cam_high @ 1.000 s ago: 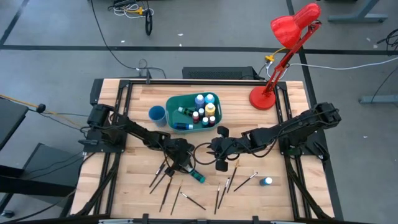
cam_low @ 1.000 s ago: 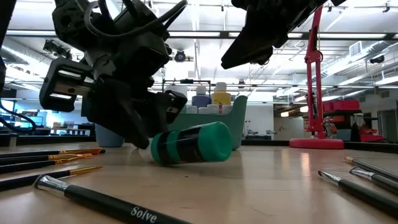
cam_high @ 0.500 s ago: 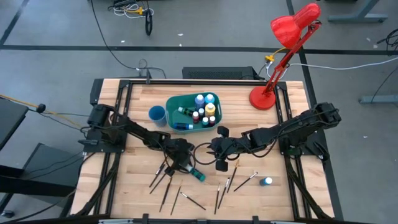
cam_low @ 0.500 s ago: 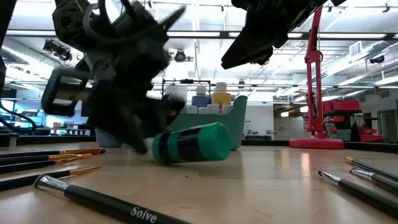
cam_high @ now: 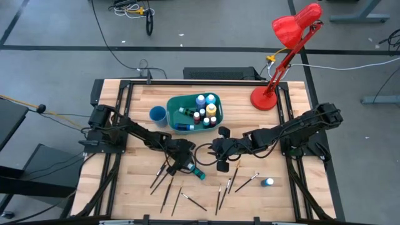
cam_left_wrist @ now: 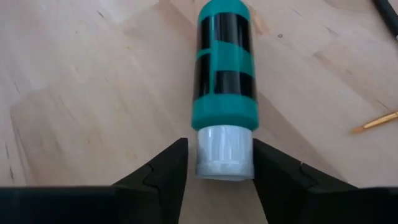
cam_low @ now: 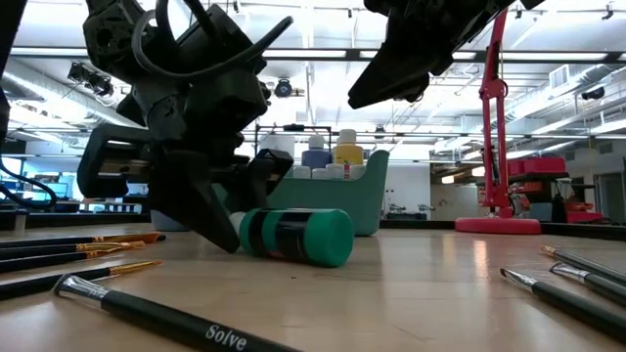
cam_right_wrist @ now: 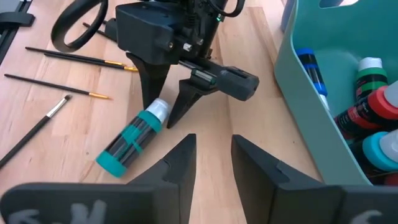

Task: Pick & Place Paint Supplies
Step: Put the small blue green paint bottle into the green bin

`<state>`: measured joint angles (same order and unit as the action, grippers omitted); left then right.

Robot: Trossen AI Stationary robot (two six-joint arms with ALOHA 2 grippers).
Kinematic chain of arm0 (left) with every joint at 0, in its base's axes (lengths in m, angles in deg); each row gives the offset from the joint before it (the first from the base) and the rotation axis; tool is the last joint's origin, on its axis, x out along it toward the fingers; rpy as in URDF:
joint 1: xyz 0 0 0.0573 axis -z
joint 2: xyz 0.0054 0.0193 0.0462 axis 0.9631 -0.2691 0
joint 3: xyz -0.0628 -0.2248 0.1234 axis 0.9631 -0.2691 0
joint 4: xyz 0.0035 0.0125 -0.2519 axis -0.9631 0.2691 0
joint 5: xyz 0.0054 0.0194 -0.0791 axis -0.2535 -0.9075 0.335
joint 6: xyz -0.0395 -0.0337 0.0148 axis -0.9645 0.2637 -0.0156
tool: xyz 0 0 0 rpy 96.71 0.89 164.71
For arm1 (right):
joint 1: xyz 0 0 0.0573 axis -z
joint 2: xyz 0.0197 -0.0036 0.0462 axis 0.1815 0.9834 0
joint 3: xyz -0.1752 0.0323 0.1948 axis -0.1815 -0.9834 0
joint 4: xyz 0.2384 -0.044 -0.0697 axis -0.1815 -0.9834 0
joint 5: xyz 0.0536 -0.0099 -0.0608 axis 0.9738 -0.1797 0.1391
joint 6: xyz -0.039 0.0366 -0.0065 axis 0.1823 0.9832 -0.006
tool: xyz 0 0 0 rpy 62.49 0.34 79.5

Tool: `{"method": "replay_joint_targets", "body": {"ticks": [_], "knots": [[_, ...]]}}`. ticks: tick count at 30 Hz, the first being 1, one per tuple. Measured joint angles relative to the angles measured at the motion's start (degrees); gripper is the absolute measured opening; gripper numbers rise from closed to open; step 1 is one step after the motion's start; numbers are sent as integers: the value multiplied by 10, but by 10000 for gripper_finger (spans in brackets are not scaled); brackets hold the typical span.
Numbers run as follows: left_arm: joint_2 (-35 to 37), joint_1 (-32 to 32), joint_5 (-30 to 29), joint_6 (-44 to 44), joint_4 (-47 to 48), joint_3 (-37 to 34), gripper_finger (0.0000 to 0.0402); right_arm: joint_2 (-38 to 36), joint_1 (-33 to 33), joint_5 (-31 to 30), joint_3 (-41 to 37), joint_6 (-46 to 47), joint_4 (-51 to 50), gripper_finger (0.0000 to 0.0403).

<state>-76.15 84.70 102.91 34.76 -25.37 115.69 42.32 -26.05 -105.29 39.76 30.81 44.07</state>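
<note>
A green paint bottle (cam_high: 199,176) (cam_low: 293,235) (cam_left_wrist: 225,68) (cam_right_wrist: 130,146) with black label bands lies on its side on the wood table. My left gripper (cam_high: 185,167) (cam_low: 210,227) (cam_left_wrist: 219,149) (cam_right_wrist: 166,107) is open at its pale cap (cam_left_wrist: 225,152), one finger on each side, slanting down from the table's left. My right gripper (cam_high: 220,164) (cam_right_wrist: 213,146) hangs open and empty over the table, just right of the bottle. A blue-and-white bottle (cam_high: 269,182) lies near the right edge. Several thin brushes (cam_high: 165,184) (cam_low: 147,313) lie along the near side. My left gripper straddles the bottle's cap (cam_left_wrist: 225,152) at the end of the lying bottle. One finger (cam_left_wrist: 270,171) lies against the cap's side, and a narrow gap shows at the other finger (cam_left_wrist: 168,171). The bottle rests with its whole side on the table.
A teal bin (cam_high: 174,103) (cam_right_wrist: 292,74) holding several bottles stands at the far middle, with a small blue cup (cam_high: 157,114) to its left. A red desk lamp's base (cam_high: 264,98) stands at the far right. More brushes (cam_high: 234,182) lie near the right gripper.
My left gripper has shifted and tipped at the bottle's cap end, blurred midway. The green bottle has tipped down to lie flat on the table, and its base end now sits lower in the low view.
</note>
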Motion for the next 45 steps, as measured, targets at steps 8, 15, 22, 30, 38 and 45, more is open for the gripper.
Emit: {"method": "replay_joint_targets", "body": {"ticks": [8, 15, 22, 30, 38, 45], "knots": [[10, 0, -6, 2, 19, 1, 131, 0, 0, 0, 0, 0, 0, 102], [86, 9, -140, 47, 207, 38, 140, 0, 0, 0, 0, -22, -2, 102], [148, 27, -415, 189, 388, 118, 133, 0, 0, -82, 0, -77, -2, 102], [149, 5, -661, 426, 385, 183, 146, -1, 0, -149, 0, -77, -118, 102], [111, -31, -725, 655, 329, 178, 132, -1, 1, -170, 0, 17, -190, 102], [57, -26, -744, 721, 324, 178, 154, -1, 1, -169, 0, 15, -185, 102]]}}
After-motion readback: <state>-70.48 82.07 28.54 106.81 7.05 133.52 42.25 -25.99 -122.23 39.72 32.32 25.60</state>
